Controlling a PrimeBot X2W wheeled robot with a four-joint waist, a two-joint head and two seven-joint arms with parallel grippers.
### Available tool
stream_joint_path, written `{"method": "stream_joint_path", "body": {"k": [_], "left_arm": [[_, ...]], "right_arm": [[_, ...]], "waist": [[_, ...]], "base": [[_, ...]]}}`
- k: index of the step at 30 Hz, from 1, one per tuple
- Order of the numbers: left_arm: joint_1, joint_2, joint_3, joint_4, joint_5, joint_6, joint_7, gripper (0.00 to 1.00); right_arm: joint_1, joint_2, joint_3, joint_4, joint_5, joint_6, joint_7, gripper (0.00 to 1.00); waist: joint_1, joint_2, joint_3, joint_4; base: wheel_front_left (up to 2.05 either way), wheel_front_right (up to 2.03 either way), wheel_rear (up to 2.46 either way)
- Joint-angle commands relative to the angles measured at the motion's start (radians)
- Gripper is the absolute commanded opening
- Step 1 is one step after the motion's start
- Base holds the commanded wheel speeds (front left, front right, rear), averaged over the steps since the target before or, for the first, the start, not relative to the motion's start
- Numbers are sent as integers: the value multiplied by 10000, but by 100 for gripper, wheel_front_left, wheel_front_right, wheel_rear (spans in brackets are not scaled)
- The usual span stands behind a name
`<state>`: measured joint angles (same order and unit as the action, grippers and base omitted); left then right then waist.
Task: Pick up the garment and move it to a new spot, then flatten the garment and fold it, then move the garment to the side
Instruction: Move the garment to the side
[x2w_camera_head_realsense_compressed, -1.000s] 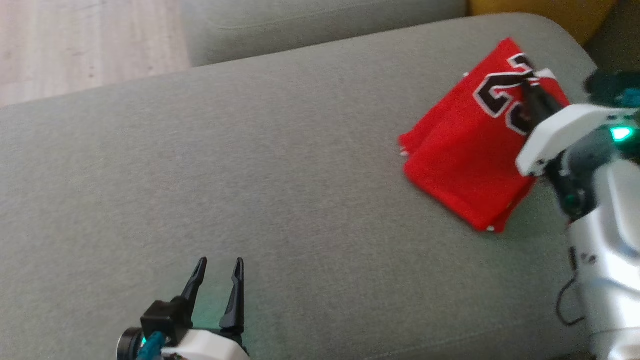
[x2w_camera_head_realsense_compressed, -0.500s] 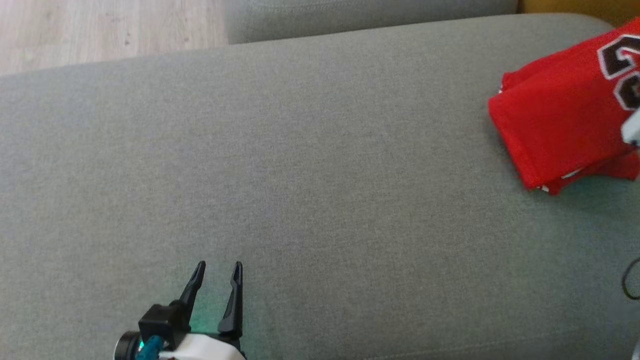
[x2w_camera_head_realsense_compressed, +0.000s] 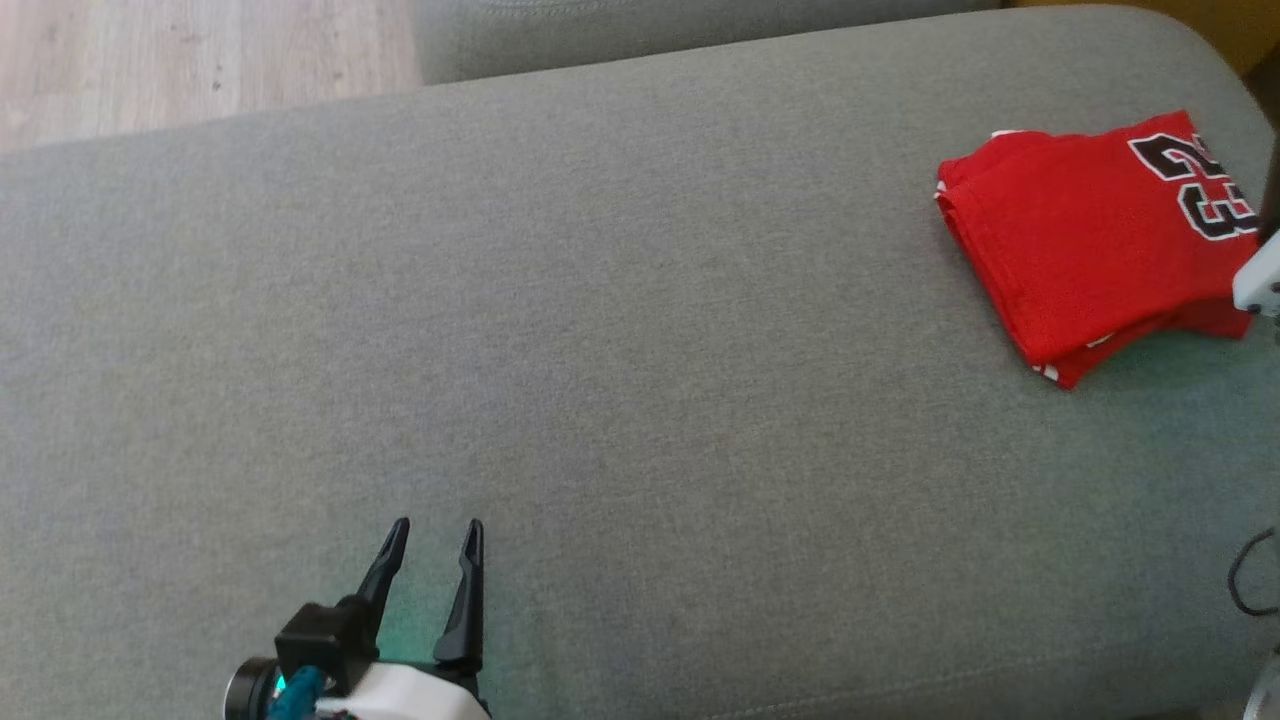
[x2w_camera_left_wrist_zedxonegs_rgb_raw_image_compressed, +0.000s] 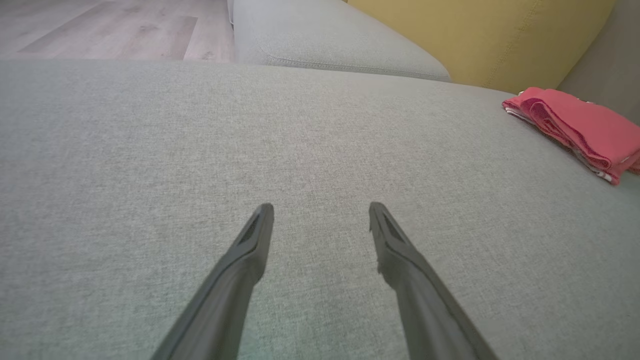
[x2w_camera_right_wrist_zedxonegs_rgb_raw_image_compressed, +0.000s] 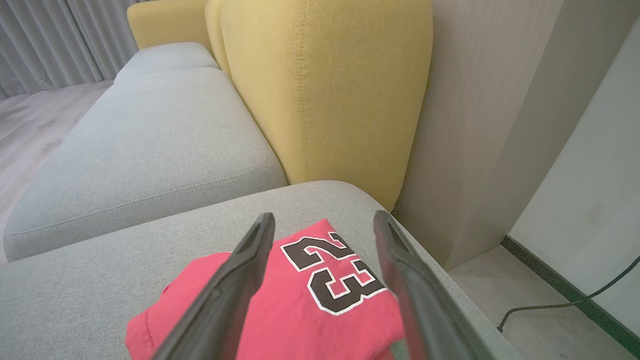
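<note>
Right pincer (x2w_camera_right_wrist_zedxonegs_rgb_raw_image_compressed: 324, 219) let go, now apart above garment (x2w_camera_head_realsense_compressed: 1080, 240) on grey sofa cushion (x2w_camera_head_realsense_compressed: 600, 350); left pincer (x2w_camera_head_realsense_compressed: 436, 527) apart.

The left gripper (x2w_camera_head_realsense_compressed: 437, 523) stands spread wide; right gripper (x2w_camera_right_wrist_zedxonegs_rgb_raw_image_compressed: 324, 215) likewise.

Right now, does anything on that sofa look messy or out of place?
Nothing is spilled or damaged. The folded red jersey lies askew at the right end of the grey cushion, with an under layer poking out along its near edge.
</note>
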<state>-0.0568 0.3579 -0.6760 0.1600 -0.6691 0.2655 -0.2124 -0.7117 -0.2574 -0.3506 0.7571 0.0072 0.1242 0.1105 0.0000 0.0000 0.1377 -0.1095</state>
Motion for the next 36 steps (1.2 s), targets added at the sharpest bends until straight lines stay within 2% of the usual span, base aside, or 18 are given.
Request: {"method": "stream_joint_path", "body": {"k": [1, 7, 16, 28, 33, 36], "left_arm": [[-405, 192, 305, -268, 42, 81, -32, 100], [-330, 189, 357, -264, -34, 110, -73, 100], [61, 164, 812, -315, -404, 264, -246, 100], [895, 241, 1652, -368, -664, 494, -440, 100], [1212, 238, 1782, -437, -625, 478, -465, 100], [1353, 201, 1798, -443, -573, 548, -471, 100]], "right_arm": [[-377, -14, 373, -380, -65, 65, -184, 100], [-162, 153, 1048, -625, 76, 65, -484, 100], [1172, 587, 2779, -1767, 649, 65, -1292, 100], [4865, 1878, 3688, -4235, 1010, 65, -2196, 100], [6552, 2055, 3706, -5281, 889, 65, -2321, 100], [7334, 2066, 3816, -5793, 1350, 65, -2379, 100]], "waist": [[0, 0, -112, -46], [0, 0, -522, -16], [0, 0, -1582, 419], [0, 0, -2132, 1224], [0, 0, -2223, 1460], [0, 0, -2276, 1547]], "base": [[0, 0, 0], [0, 0, 0], [0, 0, 0], [0, 0, 0], [0, 0, 0], [0, 0, 0]]}}
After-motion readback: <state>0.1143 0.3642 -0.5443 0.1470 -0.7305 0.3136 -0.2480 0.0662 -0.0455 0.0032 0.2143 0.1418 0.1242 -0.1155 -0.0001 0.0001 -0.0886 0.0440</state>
